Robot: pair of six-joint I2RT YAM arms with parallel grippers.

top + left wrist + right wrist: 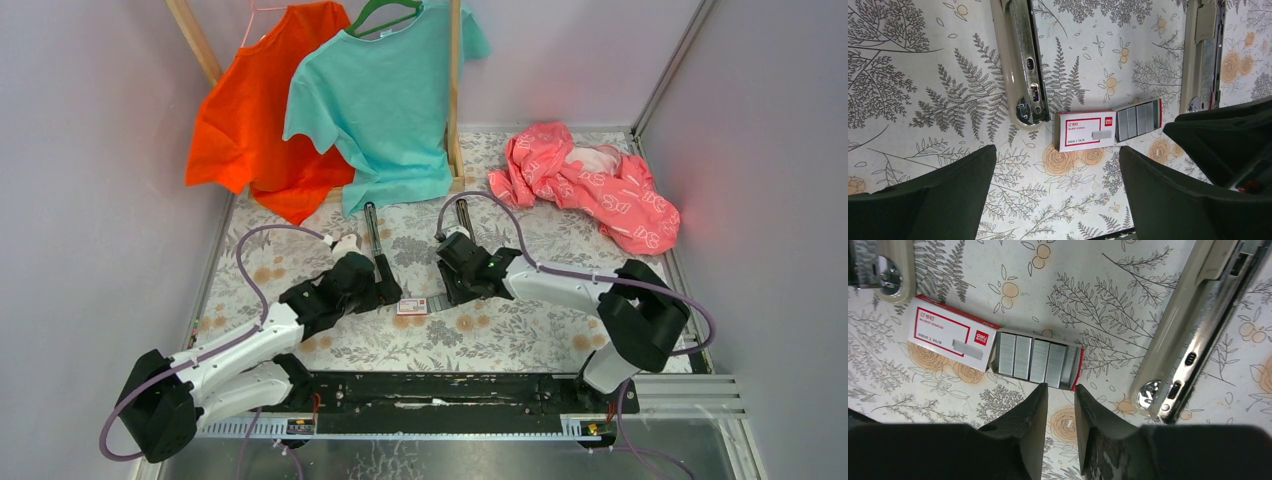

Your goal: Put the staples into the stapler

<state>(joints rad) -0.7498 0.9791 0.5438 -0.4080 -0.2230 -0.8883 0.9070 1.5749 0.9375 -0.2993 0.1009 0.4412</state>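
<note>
On the flowered surface point(520, 340) lie two stapler bodies, the upper-left stapler body point(1020, 65) and the upper-right stapler body point(1202, 55). Neither is loaded yet. The left gripper point(1057, 152) is wide open and empty. The right gripper point(1060, 387) is narrowed and holds nothing. One box of the staples point(1085, 131) lies mid-frame with its tray out, and at least four strips point(1030, 360) are still inside.

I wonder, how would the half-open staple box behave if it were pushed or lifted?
The staple box lies flat, so it would probably slide rather than roll or tip. Its tray is drawn out of the sleeve, so a push may close it. The uncovered staple strips might spill if tilted.
</note>
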